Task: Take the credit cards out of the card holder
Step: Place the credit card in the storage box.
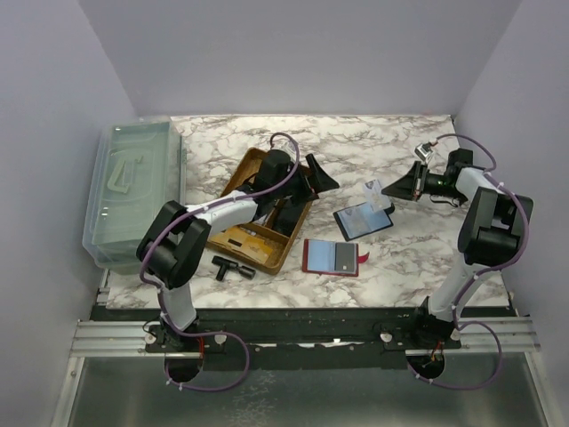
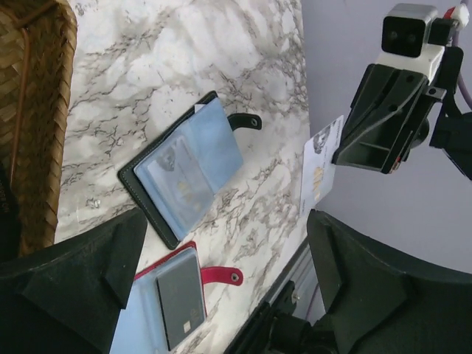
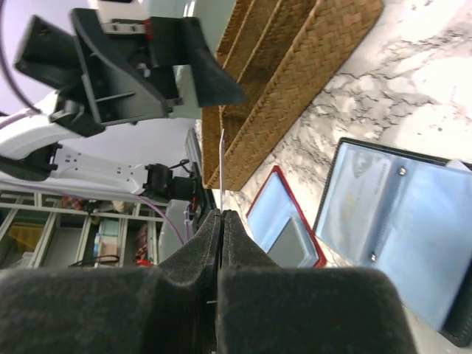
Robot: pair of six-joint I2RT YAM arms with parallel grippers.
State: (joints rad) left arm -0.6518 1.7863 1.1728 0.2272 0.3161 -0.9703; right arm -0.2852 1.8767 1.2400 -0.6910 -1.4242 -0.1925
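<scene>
The black card holder (image 1: 363,221) lies open on the marble table (image 1: 382,142), right of the wicker tray (image 1: 238,171). Just above it, the right gripper (image 1: 391,189) pinches a white card (image 1: 374,189) clear of the table. The left gripper (image 1: 322,178) is spread wide and holds nothing. A red card holder (image 1: 331,257) lies nearby.

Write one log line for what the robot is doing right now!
right tool: shut on card, raised | left tool: open, empty | black card holder: open on table | red card holder: open on table
</scene>
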